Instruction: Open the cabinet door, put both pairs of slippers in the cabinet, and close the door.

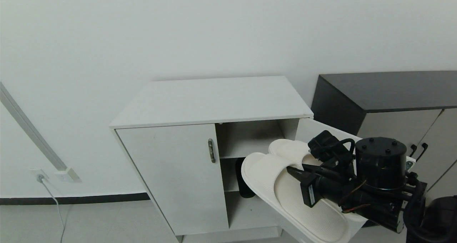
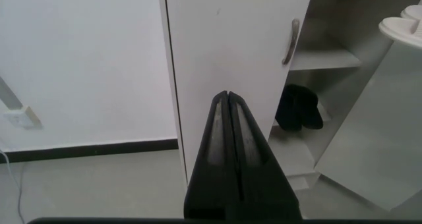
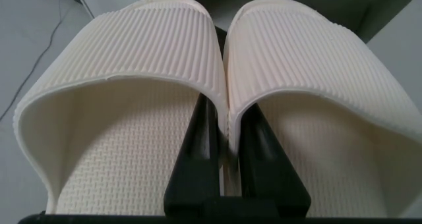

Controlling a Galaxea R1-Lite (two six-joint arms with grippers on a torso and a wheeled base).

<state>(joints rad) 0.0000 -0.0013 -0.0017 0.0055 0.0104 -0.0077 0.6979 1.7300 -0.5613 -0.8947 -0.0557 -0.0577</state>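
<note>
White cabinet (image 1: 214, 100): left door (image 1: 175, 175) closed, right door (image 2: 376, 138) swung open. Right gripper (image 3: 227, 118) clamped on adjoining inner edges of cream slippers (image 1: 264, 171). Pair held side by side, toes toward cabinet's open right compartment, just in front of it. Black slippers (image 2: 300, 109) inside cabinet, under upper shelf. Left gripper (image 2: 228, 99): fingers pressed together, empty, facing cabinet's closed door, apart from it.

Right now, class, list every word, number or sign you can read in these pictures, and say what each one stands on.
No text can be read.
Pale sticker on the right arm: too small to read.
Cabinet, slippers, wall socket: no print visible.
</note>
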